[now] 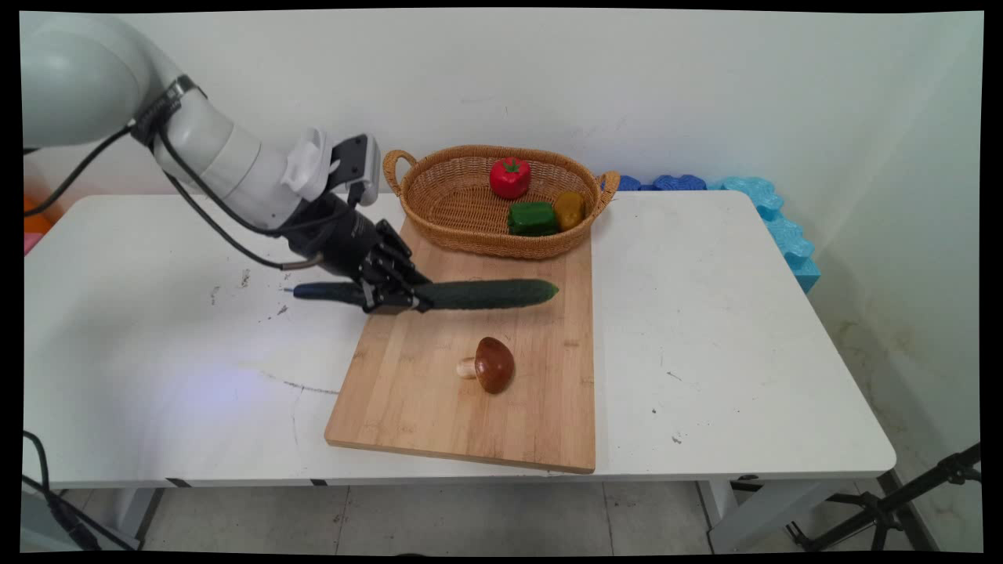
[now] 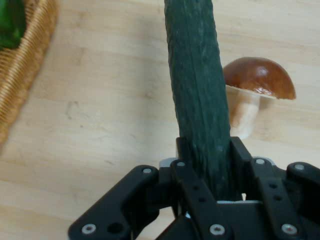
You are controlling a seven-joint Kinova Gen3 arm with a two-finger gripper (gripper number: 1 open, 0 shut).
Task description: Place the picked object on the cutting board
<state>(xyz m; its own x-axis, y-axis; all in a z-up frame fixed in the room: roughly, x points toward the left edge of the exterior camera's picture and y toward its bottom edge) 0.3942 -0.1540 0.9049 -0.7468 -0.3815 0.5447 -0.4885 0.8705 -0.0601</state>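
the long dark green cucumber is clamped near its stem end in the black two-finger gripper; the hand view shows the fingers pressed against either side of the cucumber, so the jaws are pinching it. it lies roughly level, its free tip reaching out over the far half of the light wooden cutting board, while its thin stem end sticks out past the gripper over the white table. whether its underside touches the board or hangs just above it cannot be told from these views.

just beside it, nearer the camera, a brown-capped mushroom with a pale stalk lies on its side on the board, apart from the cucumber; in the hand view the mushroom shows just behind the cucumber's right edge.

beyond the cucumber, an oval woven wicker basket with two handles sits on the board's far end. it holds a red tomato, a green pepper and a yellowish-brown vegetable.

so far: the cucumber is gripped and out of the basket, the mushroom is untouched on the board, and three vegetables are in the basket.
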